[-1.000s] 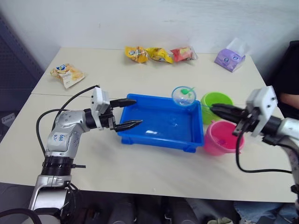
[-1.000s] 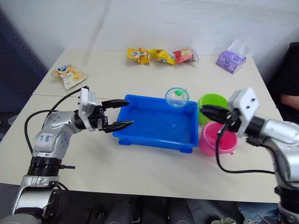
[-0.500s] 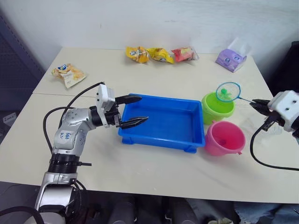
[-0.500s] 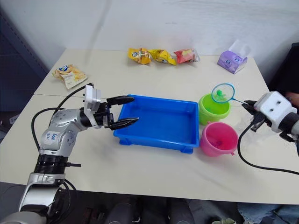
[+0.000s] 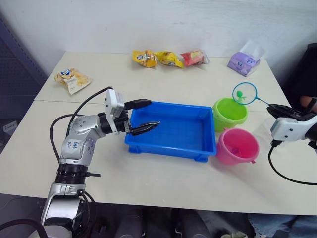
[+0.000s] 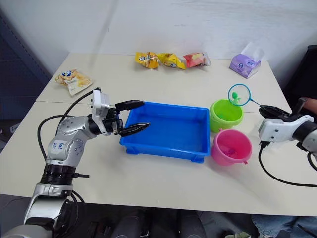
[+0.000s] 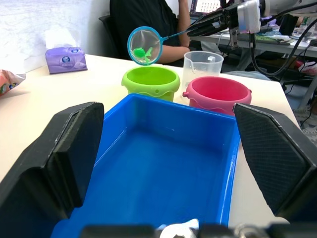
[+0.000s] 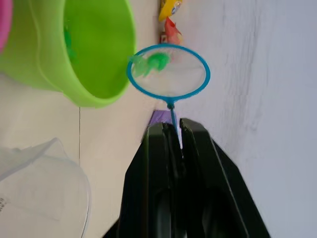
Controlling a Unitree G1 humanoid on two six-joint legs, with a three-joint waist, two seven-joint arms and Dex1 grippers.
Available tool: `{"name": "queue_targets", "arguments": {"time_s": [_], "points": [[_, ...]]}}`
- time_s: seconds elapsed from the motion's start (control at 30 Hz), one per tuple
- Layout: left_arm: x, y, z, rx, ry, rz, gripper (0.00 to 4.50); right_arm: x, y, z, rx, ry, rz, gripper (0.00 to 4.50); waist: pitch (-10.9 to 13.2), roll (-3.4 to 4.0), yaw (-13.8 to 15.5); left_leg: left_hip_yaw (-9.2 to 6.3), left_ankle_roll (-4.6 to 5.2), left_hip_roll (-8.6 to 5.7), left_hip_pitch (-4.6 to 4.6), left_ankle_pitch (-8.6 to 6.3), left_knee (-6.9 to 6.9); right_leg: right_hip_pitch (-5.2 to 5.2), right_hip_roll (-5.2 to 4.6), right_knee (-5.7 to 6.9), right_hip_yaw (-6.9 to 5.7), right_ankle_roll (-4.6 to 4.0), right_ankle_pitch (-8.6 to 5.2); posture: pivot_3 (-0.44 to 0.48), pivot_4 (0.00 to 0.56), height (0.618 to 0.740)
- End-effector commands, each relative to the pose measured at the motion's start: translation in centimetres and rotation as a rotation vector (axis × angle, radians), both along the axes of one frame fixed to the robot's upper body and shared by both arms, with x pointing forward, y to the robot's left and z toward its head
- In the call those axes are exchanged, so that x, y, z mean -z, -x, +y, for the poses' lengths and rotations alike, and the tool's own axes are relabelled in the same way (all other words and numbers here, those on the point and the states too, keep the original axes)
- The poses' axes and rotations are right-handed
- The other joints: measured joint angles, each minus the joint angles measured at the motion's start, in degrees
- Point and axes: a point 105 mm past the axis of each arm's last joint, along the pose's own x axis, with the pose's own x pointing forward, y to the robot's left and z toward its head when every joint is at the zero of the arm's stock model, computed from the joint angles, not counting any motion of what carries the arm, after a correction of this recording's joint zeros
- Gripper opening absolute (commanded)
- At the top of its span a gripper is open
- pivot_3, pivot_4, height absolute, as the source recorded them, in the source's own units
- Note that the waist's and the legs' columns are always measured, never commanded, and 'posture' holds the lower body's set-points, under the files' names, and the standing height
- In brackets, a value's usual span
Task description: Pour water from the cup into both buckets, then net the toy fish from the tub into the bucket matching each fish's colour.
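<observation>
Net (image 5: 244, 92) handle clamped in right jaws; left jaws wide apart, empty.

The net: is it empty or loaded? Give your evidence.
Loaded. A green toy fish lies in the net, which the right gripper holds near the green bucket.

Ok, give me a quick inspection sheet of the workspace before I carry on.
Surface: beige table.
Job's things: net carrying a green fish, raised above the green bucket; pink bucket beside it; blue tub; clear cup.
Clutter: snack packets, another packet, purple tissue pack.
Grippers: right gripper shut on net handle; left gripper open at the tub's end.
Cables: black cable on right arm.
Surroundings: seated person.
</observation>
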Motion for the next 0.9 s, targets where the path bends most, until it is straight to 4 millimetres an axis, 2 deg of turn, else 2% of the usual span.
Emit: {"name": "queue_targets", "arguments": {"time_s": [0.03,0.17,0.23,0.33,0.37,0.43,0.53,0.6,0.7,0.77,0.8,0.9], "points": [[-0.7,0.5,-0.6,0.018,0.017,-0.052,4.49,-2.1,0.3,-0.1,-0.032,0.109,-0.141,0.0,0.0,0.0,-0.1,0.01,-0.01,0.0,0.0,0.0,0.0,-0.01,0.01,0.0,0.02,0.0,0.0,0.0,0.15,0.74],[-0.6,0.5,-1.2,0.033,0.031,-0.052,4.49,-1.0,0.4,-0.6,-0.045,0.17,-0.183,0.0,0.0,0.0,-0.1,0.07,-0.04,0.01,0.04,0.02,-0.01,0.0,0.04,0.01,0.07,-0.01,0.0,0.0,0.15,0.74],[-0.5,0.4,-1.5,0.048,0.025,-0.056,4.49,-0.6,0.5,-0.2,-0.081,0.176,-0.208,0.0,0.0,0.0,-0.1,0.12,-0.05,0.02,0.06,0.03,-0.02,0.0,0.05,0.01,0.1,-0.01,0.0,0.0,0.15,0.74],[-0.4,0.5,-1.7,0.06,0.013,-0.062,4.49,-1.0,0.5,-0.1,-0.085,0.131,-0.246,0.0,0.0,0.0,-0.1,0.2,-0.05,0.02,0.1,0.03,-0.03,-0.01,0.07,0.03,0.18,-0.01,0.0,0.0,0.15,0.74],[-0.4,0.5,-1.6,0.059,0.014,-0.063,4.49,-1.4,0.6,0.2,-0.096,0.097,-0.257,0.0,0.0,0.0,-0.1,0.23,-0.05,0.02,0.1,0.03,-0.04,-0.01,0.08,0.04,0.21,-0.01,0.0,0.0,0.15,0.74],[-0.5,0.6,-0.9,0.061,0.015,-0.066,4.49,-2.1,0.9,1.4,-0.138,-0.132,-0.212,0.0,0.0,-0.01,-0.2,0.26,-0.05,0.03,0.12,0.03,-0.05,-0.02,0.09,0.04,0.25,-0.01,0.0,0.0,0.15,0.74],[-1.1,1.5,0.8,0.114,0.034,-0.044,4.49,-1.9,1.5,3.2,-0.196,-0.479,-0.023,0.0,0.0,-0.03,-0.5,0.25,-0.05,0.07,0.19,0.03,-0.06,0.06,0.16,0.01,0.24,-0.01,0.0,0.0,0.15,0.74],[-2.2,2.5,1.6,0.175,0.009,-0.089,4.49,-2.0,2.0,4.8,-0.264,-0.663,0.125,0.0,0.0,-0.04,-0.8,0.19,-0.04,0.16,0.24,0.02,-0.07,0.18,0.22,-0.02,0.17,0.0,0.0,0.0,0.15,0.74],[-3.9,3.4,2.8,0.221,-0.018,-0.151,4.49,-2.1,2.8,7.0,-0.355,-0.797,0.307,0.0,0.0,-0.03,-1.1,0.09,0.0,0.15,0.28,0.0,-0.03,0.28,0.13,-0.01,0.06,0.0,0.0,0.0,0.15,0.74],[-4.5,4.5,3.7,0.273,-0.059,-0.149,4.49,-1.6,3.7,9.4,-0.422,-0.906,0.512,0.0,0.0,-0.03,-1.2,-0.07,0.04,0.15,0.3,-0.02,0.01,0.4,0.08,-0.07,-0.06,0.0,0.0,0.0,0.15,0.74],[-4.3,5.1,3.9,0.301,-0.087,-0.135,4.49,-1.3,4.2,10.3,-0.45,-0.928,0.596,0.0,0.0,-0.03,-1.3,-0.19,0.05,0.15,0.34,-0.03,0.01,0.48,0.07,-0.15,-0.13,0.0,0.0,0.0,0.15,0.74],[-2.1,7.2,5.3,0.369,-0.217,-0.089,4.49,-0.3,5.2,13.4,-0.499,-0.942,0.783,0.0,0.0,0.06,-1.4,-0.46,0.04,0.16,0.41,-0.06,-0.08,0.7,0.06,-0.35,-0.28,-0.01,-0.01,0.0,0.15,0.74]]}}
